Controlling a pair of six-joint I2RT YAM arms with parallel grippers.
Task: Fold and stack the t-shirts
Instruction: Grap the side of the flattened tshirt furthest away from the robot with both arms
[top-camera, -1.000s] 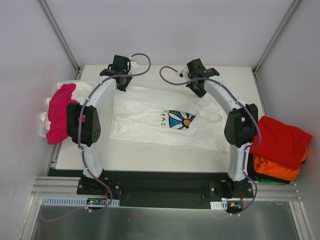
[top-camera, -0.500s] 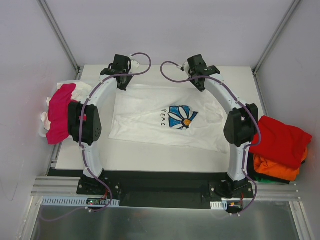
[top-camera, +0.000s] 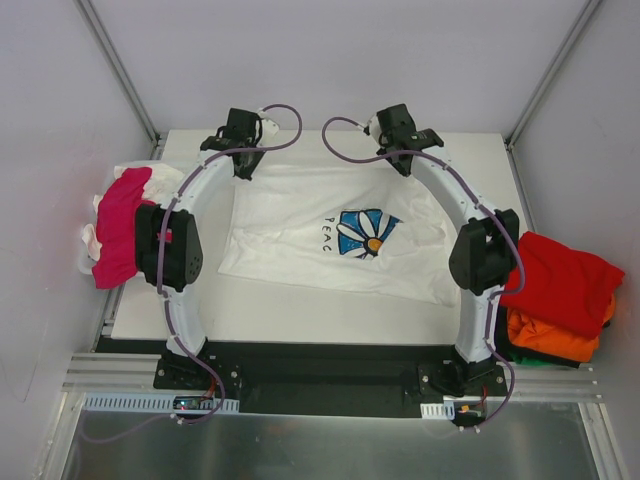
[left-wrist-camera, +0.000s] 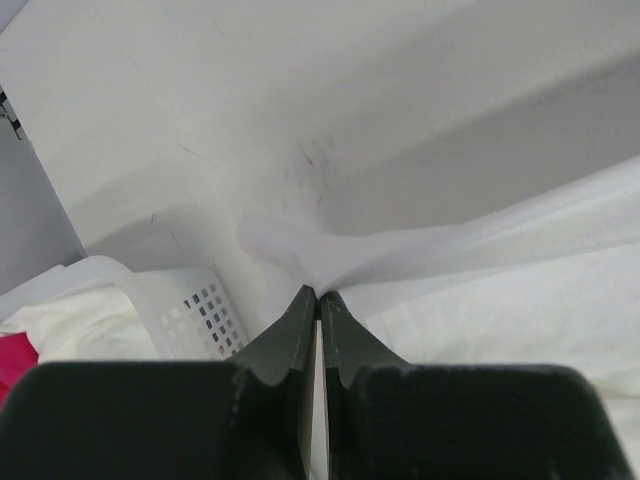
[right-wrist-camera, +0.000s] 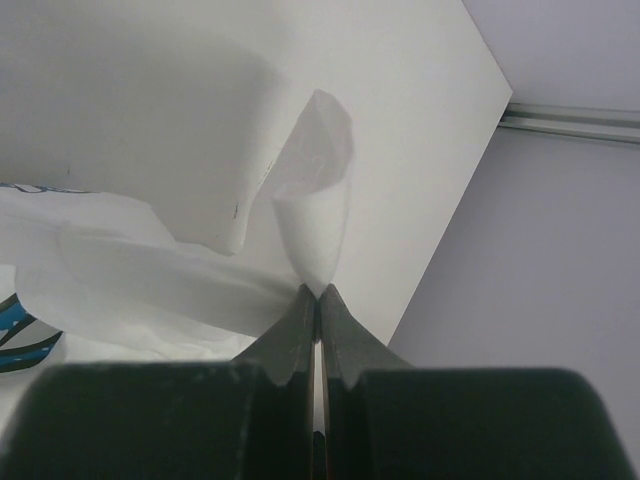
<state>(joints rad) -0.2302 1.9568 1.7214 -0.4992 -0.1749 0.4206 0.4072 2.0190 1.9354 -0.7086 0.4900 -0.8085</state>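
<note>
White daisy t-shirt (top-camera: 300, 225), arms arched forward, left claw (left-wrist-camera: 318, 295) and right claw (right-wrist-camera: 318, 292) pinching far edge

There is one table (top-camera: 300, 310), one white basket (left-wrist-camera: 190, 310), one white daisy-print t-shirt (top-camera: 290, 215), one pink t-shirt (top-camera: 118, 225), one red t-shirt (top-camera: 565, 275), one orange t-shirt (top-camera: 555, 340), and white cloth (top-camera: 135, 177) that may be a fifth shirt.
</note>
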